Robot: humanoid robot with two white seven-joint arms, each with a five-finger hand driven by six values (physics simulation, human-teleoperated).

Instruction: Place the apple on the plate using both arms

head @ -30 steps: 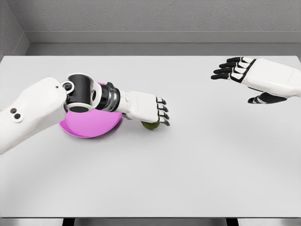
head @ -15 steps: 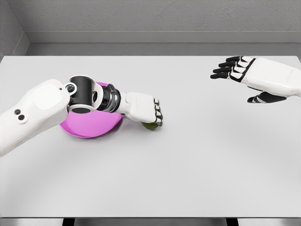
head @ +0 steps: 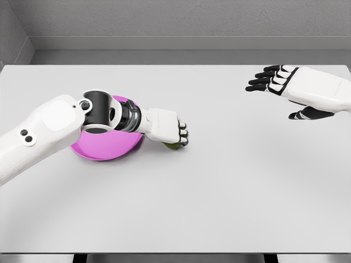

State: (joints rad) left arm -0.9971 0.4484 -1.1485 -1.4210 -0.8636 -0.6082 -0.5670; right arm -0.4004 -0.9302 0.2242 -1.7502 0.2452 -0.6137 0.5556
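A green apple (head: 174,145) lies on the white table just right of the pink plate (head: 104,146). Only a sliver of the apple shows under my left hand (head: 178,135). That hand reaches across the plate from the left, and its fingers are curled down over the apple. The forearm hides the plate's upper half. My right hand (head: 274,82) hovers at the far right above the table, fingers spread and holding nothing.
The white table (head: 219,192) ends at a grey wall along the back. Its front edge runs along the bottom of the view.
My left hand's fingers have curled down around the apple and the hand has drawn slightly left toward the plate. The right hand has not moved.
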